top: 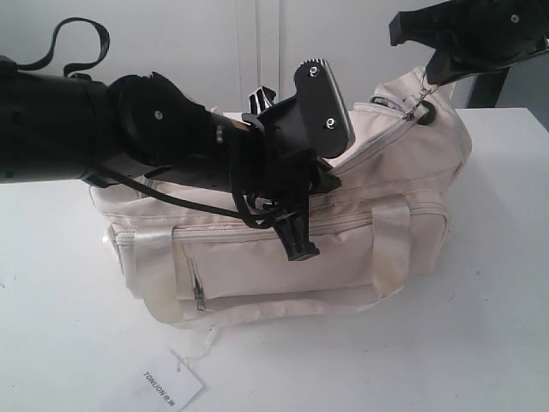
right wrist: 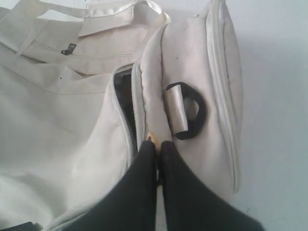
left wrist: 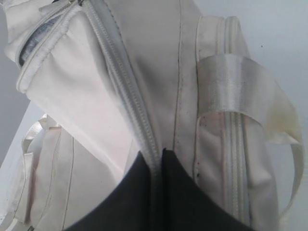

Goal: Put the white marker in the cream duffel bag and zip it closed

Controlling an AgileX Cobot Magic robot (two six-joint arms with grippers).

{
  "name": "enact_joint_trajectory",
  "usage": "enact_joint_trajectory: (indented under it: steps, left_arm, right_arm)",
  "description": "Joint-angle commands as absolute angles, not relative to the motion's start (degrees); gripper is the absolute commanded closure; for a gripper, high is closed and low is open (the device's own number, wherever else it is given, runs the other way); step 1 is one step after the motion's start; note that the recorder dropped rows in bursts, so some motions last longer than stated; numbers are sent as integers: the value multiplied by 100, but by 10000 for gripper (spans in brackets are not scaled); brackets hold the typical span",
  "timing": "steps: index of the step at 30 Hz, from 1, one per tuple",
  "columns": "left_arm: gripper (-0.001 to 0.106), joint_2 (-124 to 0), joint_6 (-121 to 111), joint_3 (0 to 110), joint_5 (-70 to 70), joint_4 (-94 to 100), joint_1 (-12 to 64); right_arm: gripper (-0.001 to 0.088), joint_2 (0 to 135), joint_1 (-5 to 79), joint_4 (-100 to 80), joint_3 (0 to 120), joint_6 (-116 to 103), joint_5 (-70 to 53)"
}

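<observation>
Exterior view sets the cream duffel bag (top: pixel 343 249) on a white table (top: pixel 497 326), with its white TONLION tag (top: pixel 167 384) lying on the tabletop well below and to the left of the left claw (left wrist: pixel 156 162). That claw's black arm (top: pixel 60 129) reaches in from the left and covers much of the bag's top and rear. Its fingers are clenched on the bag's main zipper seam (left wrist: pixel 125 101), which is zipped shut where it runs into them. A shiny webbing handle (left wrist: pixel 240 82) loops just beside them. Farther right, the right claw (right wrist: pixel 156 144) is pinched closed on the gold zipper pull (right wrist: pixel 149 137), with the bag's end raised under it. Just ahead of its tips the zipper gapes open on dark lining (right wrist: pixel 124 96), and a black end ring (right wrist: pixel 192 113) sits right beside them.
</observation>
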State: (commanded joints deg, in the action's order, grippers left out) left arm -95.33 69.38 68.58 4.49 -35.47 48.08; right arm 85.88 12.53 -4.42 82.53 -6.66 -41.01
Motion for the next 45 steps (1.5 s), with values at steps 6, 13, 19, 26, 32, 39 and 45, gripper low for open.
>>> enact_joint_trajectory:
  steps: [6,13,19,26,32,39,45]
  left_arm:
    - [1053,-9533,6942,6858,518,-3392,4808]
    - [1053,-9533,6942,6858,866,-2961,4808]
    - [1053,-9533,6942,6858,869,-2949,4808]
    - [892,-9533,6966,6858,869,-2930,4808]
    - [638,-9460,7034,6858,869,-2927,4808]
    - [610,-8977,7034,6858,1041,-2927,4808]
    - [610,-8730,7034,6858,1448,-3061,4959]
  right_arm:
    - [868,8816,1253,-485,8253,-666,-3794]
    - [868,9117,1253,-382,8253,-666,-3585]
    - [868,9139,1265,413,8253,-666,-3765]
    - [868,9139,1265,791,8253,-620,-4071]
    - [868,9139,1265,805,8253,-620,-4198]
    - [868,9139,1265,805,8253,-620,-4235]
    - [868,9139,1265,805,8253,-620,-4235]
